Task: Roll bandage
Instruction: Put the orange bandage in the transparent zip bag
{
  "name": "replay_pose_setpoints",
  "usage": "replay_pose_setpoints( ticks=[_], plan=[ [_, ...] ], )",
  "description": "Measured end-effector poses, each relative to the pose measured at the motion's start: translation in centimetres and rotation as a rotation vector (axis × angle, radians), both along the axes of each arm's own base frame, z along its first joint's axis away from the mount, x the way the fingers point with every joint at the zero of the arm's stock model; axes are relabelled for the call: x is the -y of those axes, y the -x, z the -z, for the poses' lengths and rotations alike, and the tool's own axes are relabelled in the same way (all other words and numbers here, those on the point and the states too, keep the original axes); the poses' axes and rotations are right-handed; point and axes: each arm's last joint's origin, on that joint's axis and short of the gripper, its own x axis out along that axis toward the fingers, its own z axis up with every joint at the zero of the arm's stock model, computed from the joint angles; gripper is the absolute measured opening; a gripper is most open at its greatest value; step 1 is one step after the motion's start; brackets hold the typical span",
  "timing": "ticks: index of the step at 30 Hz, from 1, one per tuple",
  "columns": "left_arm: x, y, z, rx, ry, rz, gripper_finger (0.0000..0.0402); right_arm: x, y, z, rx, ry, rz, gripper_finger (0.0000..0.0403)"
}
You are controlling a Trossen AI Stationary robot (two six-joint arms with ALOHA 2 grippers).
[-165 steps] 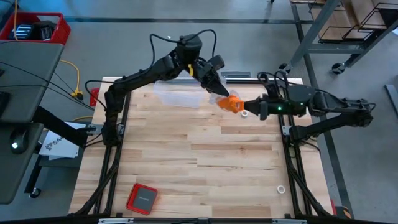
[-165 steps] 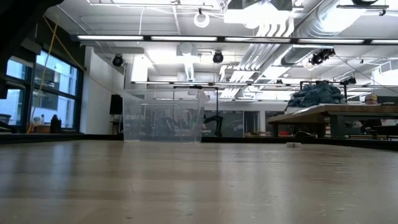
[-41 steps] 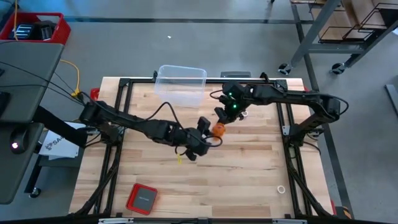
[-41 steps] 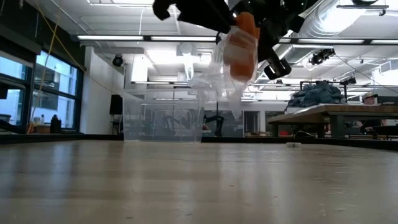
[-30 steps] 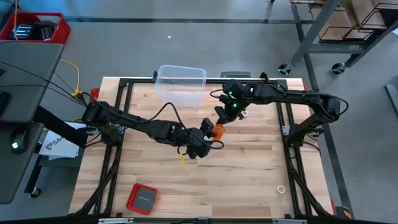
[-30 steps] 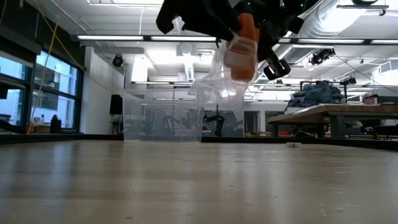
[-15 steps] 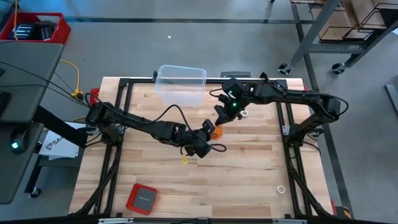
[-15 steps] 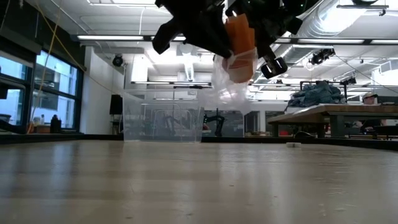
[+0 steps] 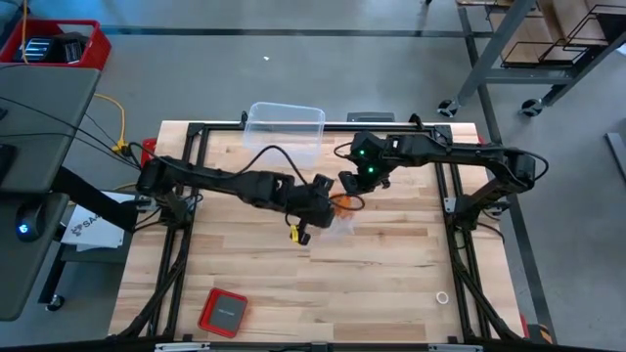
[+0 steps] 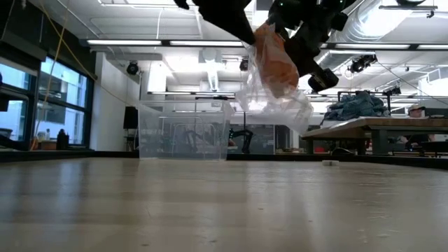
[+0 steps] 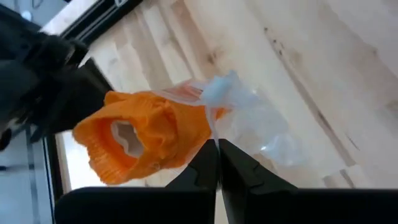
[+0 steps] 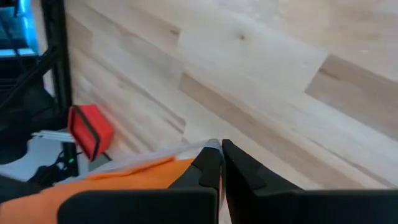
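1. Left gripper (image 9: pixel 331 202) over the middle of the tabletop (image 9: pixel 391 274), raised well above the wood; fingers (image 11: pixel 202 168) pressed together with no gap, pinching the thin edge of the clear plastic bag (image 11: pixel 249 118).
2. Right gripper (image 9: pixel 348 183) just beside the left one, toward the far side of the tabletop; fingers (image 12: pixel 208 165) also closed tight, nipping a thin clear edge of the same plastic bag right beside the orange fabric.
3. Bandage (image 9: pixel 341 202) seen as a compact bright orange roll, hanging in the air between the two grippers, wrapped by the bag; clear of the tabletop in the low view (image 10: pixel 276 59).
4. In the left wrist view, roll (image 11: pixel 140 137) turned end-on, showing a hollow centre, touching the closed fingers on one side; crinkled bag bunched past it.
5. In the low view, bag (image 10: pixel 276 105) drooping below the roll, lower corner trailing down and toward the right arm's side.
6. Clear plastic bin (image 9: pixel 285 128) at the far edge of the tabletop, well apart from the grippers.
7. Small red square case (image 9: pixel 223 312) near the front left corner, lying flat; also visible in the right wrist view (image 12: pixel 91 130).
8. Small white ring (image 9: pixel 442 297) near the front right edge.
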Motion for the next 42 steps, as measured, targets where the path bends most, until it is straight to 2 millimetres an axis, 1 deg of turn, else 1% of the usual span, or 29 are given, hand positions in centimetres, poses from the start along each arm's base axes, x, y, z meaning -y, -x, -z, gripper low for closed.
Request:
replay_pose_setpoints(
  ticks=[5,8,10,12,14,15,17,18,20,21,23,25,29,32,36,38,40,42],
  plan=[
    [-1.4,0.1,0.2,-0.033,0.018,-0.034,0.0001,-0.2,0.0,0.1,-0.012,0.031,0.001,0.0000],
    [-1.7,0.3,0.4,-0.079,0.017,-0.002,0.0001,-0.3,-0.1,0.0,0.006,0.046,-0.032,0.0000],
    [-1.7,0.5,0.0,-0.092,0.007,0.040,0.0000,-0.4,0.1,0.1,-0.002,0.067,-0.090,0.0000],
    [-1.7,0.5,-1.0,-0.050,0.035,0.064,0.0000,-0.7,0.2,0.2,-0.006,0.067,-0.139,0.0000],
    [-1.9,0.3,-2.0,0.007,0.065,0.064,0.0000,-0.8,0.0,0.0,0.041,0.065,-0.187,0.0000],
    [-2.2,0.2,-2.0,0.012,0.078,0.057,0.0000,-0.8,-0.3,-0.1,0.081,0.058,-0.202,0.0000],
    [-3.1,-0.4,-1.0,-0.021,0.087,0.037,0.0000,-0.9,-0.7,-0.3,0.133,0.052,-0.216,0.0000],
    [-3.5,-0.8,0.0,-0.061,0.085,0.024,0.0000,-1.0,-0.8,-0.3,0.135,0.061,-0.216,0.0000],
    [-3.9,-1.0,1.3,-0.120,0.077,0.005,0.0000,-1.1,-0.1,0.1,0.041,0.079,-0.202,0.0000],
    [-4.0,-1.0,1.5,-0.131,0.080,-0.006,0.0000,-1.2,0.2,0.3,0.008,0.073,-0.210,0.0000],
    [-3.8,-0.9,0.9,-0.108,0.090,-0.005,0.0000,-1.2,0.2,0.3,0.033,0.059,-0.253,0.0000],
    [-3.7,-0.9,0.7,-0.095,0.098,-0.005,0.0000,-1.2,0.2,-0.2,0.082,0.054,-0.275,0.0000],
    [-4.0,-1.5,1.3,-0.077,0.107,-0.028,0.0000,-1.1,0.2,-0.9,0.116,0.107,-0.249,0.0000],
    [-4.1,-1.4,0.5,-0.035,0.106,-0.031,0.0000,-1.0,0.5,-1.9,0.155,0.162,-0.219,0.0001],
    [-4.0,-1.5,0.6,-0.040,0.107,-0.045,0.0000,-0.6,1.5,-3.2,0.188,0.200,-0.189,0.0020],
    [-4.1,-1.5,0.7,-0.041,0.106,-0.052,0.0000,-0.2,2.3,-4.2,0.217,0.233,-0.161,0.0027],
    [-4.2,-1.5,0.5,-0.028,0.098,-0.060,0.0000,0.0,3.2,-5.2,0.245,0.257,-0.114,0.0026],
    [-4.4,-1.6,0.4,-0.020,0.081,-0.078,0.0000,0.1,3.9,-6.0,0.265,0.280,-0.086,0.0013]
  ],
)
